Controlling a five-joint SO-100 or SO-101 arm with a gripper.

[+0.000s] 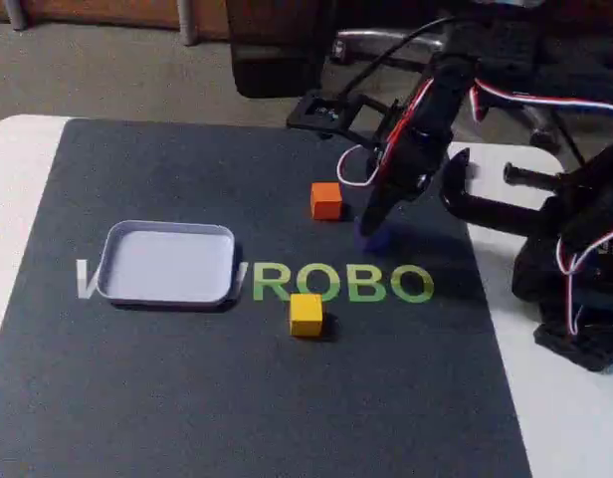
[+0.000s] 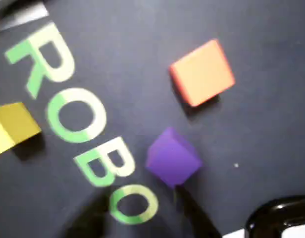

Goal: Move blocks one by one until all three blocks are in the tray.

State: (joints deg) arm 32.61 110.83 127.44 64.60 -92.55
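1. Your pincer [image 1: 374, 227] hangs low over the purple block [image 1: 374, 239]; it is open, but you cannot tell just how far or whether the fingers are moving
2. In the fixed view, orange block [image 1: 326, 200] sits at 10 o'clock from purple, yellow block [image 1: 306, 314] at 7
3. The tray [image 1: 167, 263] lies at 9 o'clock, holding no blocks

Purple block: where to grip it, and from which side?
Judging by the wrist view, grip the purple block across two opposite flat side faces, coming from above. It sits turned diagonally to that view, a corner toward the camera, so rotate the gripper square to the faces. The orange block stands apart, leaving room.
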